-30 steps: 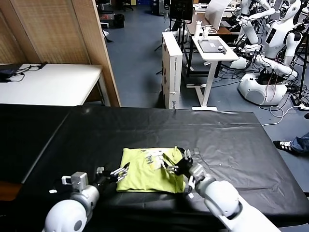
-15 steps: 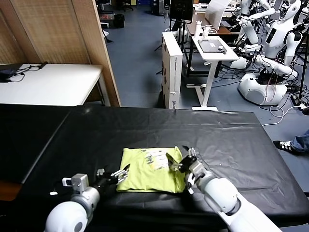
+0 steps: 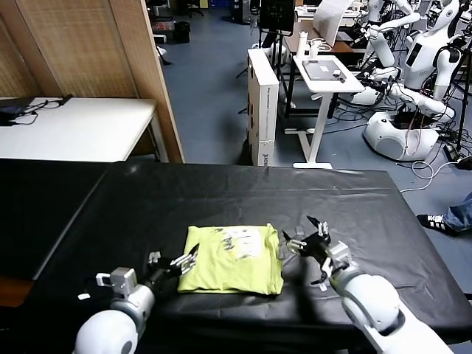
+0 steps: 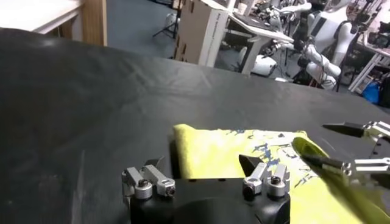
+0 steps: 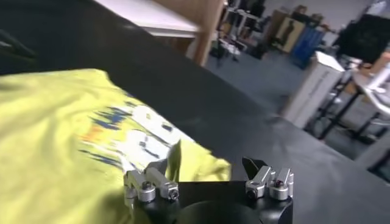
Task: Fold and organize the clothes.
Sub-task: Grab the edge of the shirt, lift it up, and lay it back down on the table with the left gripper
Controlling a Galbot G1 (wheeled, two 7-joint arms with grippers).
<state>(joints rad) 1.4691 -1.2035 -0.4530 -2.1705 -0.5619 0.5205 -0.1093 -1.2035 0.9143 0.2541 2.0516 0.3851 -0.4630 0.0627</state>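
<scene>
A folded T-shirt (image 3: 231, 259), judged light and limp, is flanked by the spread, empty left gripper (image 3: 179, 265) and right gripper (image 3: 310, 237); edges are best pinched.

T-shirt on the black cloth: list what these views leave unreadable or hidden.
- T-shirt print, head view: too small to read.
- Its inner folded layers: covered by the top layer in every view.
- Its near edge, left wrist view: hidden behind the left pincer.
- Right wrist view: shirt cut off by the frame edge.
</scene>
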